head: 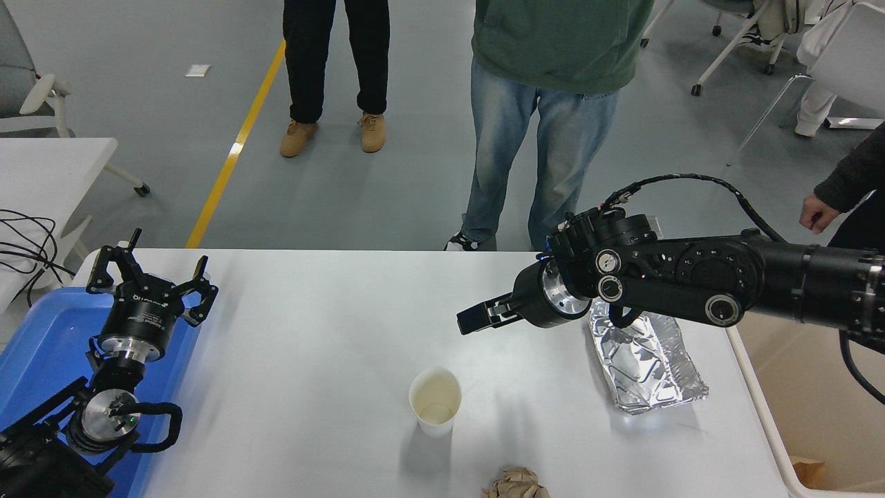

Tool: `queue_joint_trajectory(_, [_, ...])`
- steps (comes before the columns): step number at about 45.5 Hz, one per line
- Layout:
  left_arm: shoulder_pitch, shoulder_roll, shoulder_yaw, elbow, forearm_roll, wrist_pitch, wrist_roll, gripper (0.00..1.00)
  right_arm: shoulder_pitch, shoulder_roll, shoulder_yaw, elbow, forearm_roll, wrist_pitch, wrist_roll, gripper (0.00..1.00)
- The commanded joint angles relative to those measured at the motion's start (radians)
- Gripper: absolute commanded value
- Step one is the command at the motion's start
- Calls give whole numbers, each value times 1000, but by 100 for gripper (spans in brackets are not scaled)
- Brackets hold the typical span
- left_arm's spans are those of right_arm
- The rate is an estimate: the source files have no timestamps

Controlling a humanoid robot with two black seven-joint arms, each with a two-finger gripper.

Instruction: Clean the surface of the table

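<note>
Head view: black right gripper [471, 319] with fingers pressed together, empty, above the wide white table surface [311, 346]; black left gripper [148, 280] spread, parked lower left. Risk: toppling the upright white paper cup [435, 401] through a careless descent.

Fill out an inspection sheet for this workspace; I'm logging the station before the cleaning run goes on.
Surface: white table surface, smooth, no spills seen.
Job's things: paper cup upright near the front middle; crumpled silver foil bag lying flat at the right; crumpled brown paper ball at the front edge.
Clutter: blue tray at the left edge; beige bin off the right edge.
Grippers: left gripper open, parked over the tray; right gripper shut, empty, above the table beyond the cup.
Cables: black cable looping over the right arm; loose black wires at far left.
Surroundings: two people standing beyond the far edge; a hand at the right.
</note>
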Motion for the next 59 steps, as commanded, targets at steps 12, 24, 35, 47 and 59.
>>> queue_joint_trajectory(12, [0, 0, 0, 0, 0, 0, 0, 99, 68, 31, -127, -1, 322, -44, -8, 99])
queue_joint_trajectory(24, [0, 0, 0, 0, 0, 0, 0, 99, 74, 57, -128, 29, 391, -48, -2, 99])
queue_joint_trajectory(35, [0, 0, 0, 0, -1, 0, 0, 99, -11, 117, -133, 23, 368, -125, -2, 99])
queue_joint_trajectory(47, [0, 0, 0, 0, 0, 0, 0, 99, -38, 163, -168, -21, 322, -200, -3, 99])
queue_joint_trajectory(59, [0, 0, 0, 0, 0, 0, 0, 99, -68, 169, -187, -40, 253, -211, 6, 98])
